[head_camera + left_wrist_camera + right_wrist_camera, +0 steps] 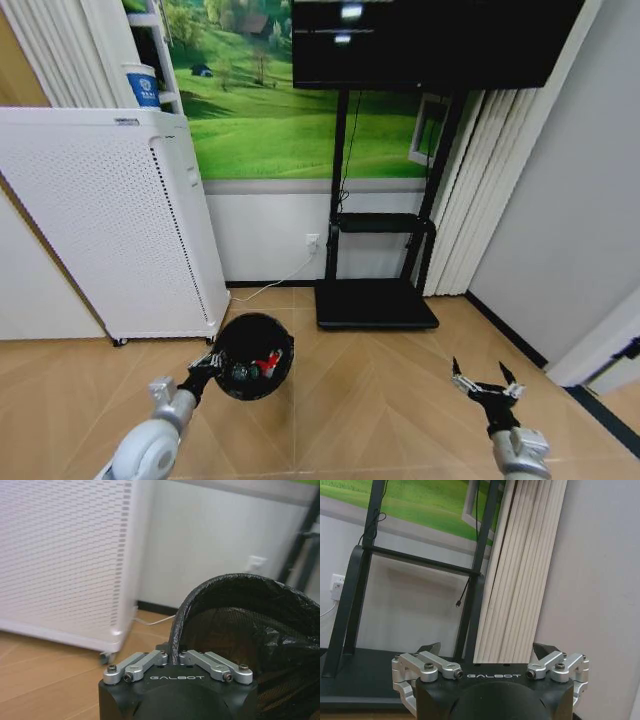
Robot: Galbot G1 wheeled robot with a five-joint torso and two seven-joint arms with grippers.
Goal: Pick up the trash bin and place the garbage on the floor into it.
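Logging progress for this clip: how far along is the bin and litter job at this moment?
Nearly finished, it seems. The left gripper is shut on the rim of the black trash bin, holding it up. Red-and-white litter already lies inside the bin. The wooden floor in front shows no loose litter. The right gripper hangs open, holding nothing. Possibly nothing remains.

White perforated appliance (pixel 110 225), black TV stand (pixel 378 270), meadow mural (pixel 270 100)

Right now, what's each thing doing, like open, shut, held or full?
trash bin: held up by its rim, red litter inside.
left gripper: shut on the bin's rim.
right gripper: open, holding nothing, above the floor.
white appliance: standing upright by the wall.
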